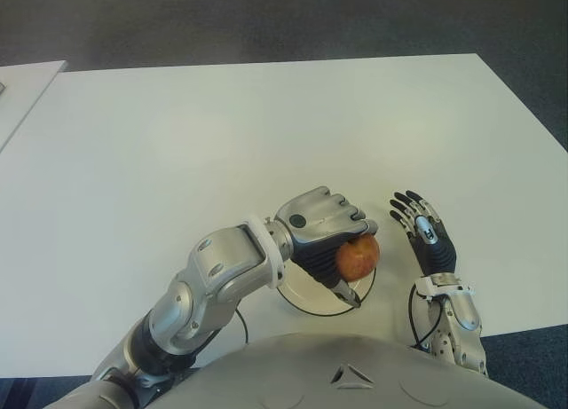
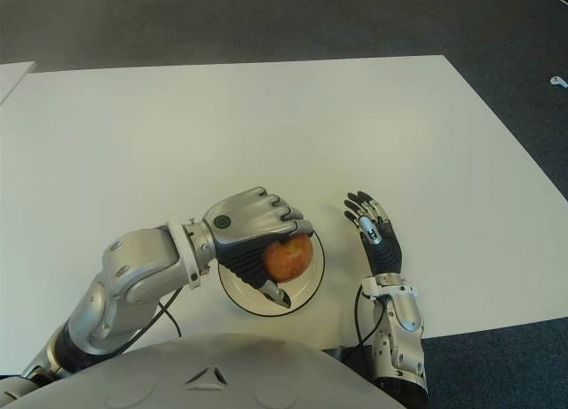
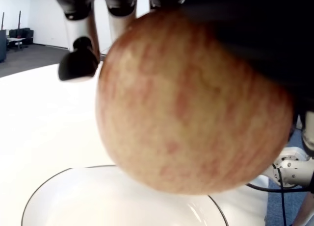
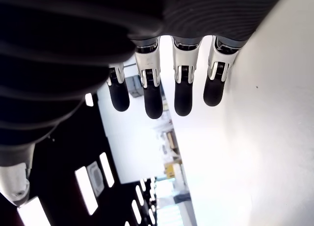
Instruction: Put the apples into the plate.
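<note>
A red-yellow apple (image 1: 358,255) hangs just above the white plate (image 1: 311,299) with the dark rim, near the table's front edge. My left hand (image 1: 324,227) is shut on the apple from above, fingers curled over its top. The left wrist view shows the apple (image 3: 191,108) close up, a little above the plate's rim (image 3: 44,191). My right hand (image 1: 424,230) shows to the right of the plate, fingers straight and spread, holding nothing; in its own wrist view the fingers (image 4: 153,96) are extended beside the table.
The white table (image 1: 266,134) stretches wide beyond the plate. A second white table's corner (image 1: 22,85) shows at the far left. Dark carpet (image 1: 266,19) lies past the far edge. Black cables (image 1: 417,316) run by my right wrist.
</note>
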`<state>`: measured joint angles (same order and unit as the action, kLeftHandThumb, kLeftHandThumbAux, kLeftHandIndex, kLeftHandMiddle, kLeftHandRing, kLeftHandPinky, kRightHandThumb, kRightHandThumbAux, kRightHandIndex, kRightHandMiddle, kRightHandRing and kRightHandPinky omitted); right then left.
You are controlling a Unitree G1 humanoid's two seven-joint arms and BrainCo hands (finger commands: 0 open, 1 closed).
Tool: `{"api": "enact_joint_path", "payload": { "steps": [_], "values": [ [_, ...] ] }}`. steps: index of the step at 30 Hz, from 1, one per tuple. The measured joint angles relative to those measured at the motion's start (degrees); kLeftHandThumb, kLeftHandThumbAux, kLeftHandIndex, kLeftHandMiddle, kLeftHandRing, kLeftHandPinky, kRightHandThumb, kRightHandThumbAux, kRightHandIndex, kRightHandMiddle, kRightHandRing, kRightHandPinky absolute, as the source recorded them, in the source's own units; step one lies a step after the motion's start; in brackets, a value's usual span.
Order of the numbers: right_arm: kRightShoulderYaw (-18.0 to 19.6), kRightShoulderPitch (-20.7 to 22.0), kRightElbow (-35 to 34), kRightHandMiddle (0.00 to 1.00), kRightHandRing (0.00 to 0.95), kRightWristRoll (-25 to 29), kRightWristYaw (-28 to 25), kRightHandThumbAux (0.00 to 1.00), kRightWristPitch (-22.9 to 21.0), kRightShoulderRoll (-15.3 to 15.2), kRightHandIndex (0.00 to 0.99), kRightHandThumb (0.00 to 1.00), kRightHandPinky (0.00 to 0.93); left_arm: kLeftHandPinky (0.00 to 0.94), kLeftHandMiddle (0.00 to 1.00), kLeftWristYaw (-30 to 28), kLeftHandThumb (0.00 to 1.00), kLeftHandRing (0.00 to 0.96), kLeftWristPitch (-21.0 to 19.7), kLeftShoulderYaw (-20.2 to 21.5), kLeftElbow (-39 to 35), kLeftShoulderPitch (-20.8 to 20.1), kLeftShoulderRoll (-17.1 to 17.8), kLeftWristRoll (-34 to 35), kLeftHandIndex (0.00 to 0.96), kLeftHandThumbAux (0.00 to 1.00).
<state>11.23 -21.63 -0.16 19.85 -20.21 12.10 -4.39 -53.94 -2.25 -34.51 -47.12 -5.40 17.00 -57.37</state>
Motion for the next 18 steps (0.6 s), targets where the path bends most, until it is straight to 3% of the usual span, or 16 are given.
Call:
{"api": "enact_joint_path", "payload": {
  "steps": [4, 12, 18],
  "values": [
    [-0.01, 0.0, 0.0, 0.231, 0.171, -0.01, 0.0, 0.476, 0.0, 0.01, 0.168, 0.311, 0.145, 0.876, 0.845, -0.39, 0.743, 0.863, 0.58, 0.08, 0.99, 0.01, 0.31, -0.09, 0.446, 0.691],
    [0.13, 0.02, 0.0, 0.233, 0.169, -0.03, 0.17, 0.467, 0.01, -0.02, 0.164, 0.3, 0.134, 0.882, 0.848, 4.92, 0.744, 0.866, 3.02, 0.17, 6.62, 3.88, 1.43, -1.08, 0.446, 0.69],
    [0.18, 0.12, 0.02, 0.236, 0.169, -0.02, 0.18, 0.455, 0.0, -0.03, 0.166, 0.298, 0.133, 0.883, 0.854, 12.39, 0.743, 0.869, 6.22, 0.32, 7.97, 5.77, 1.54, -1.79, 0.446, 0.69]
  ]
}}
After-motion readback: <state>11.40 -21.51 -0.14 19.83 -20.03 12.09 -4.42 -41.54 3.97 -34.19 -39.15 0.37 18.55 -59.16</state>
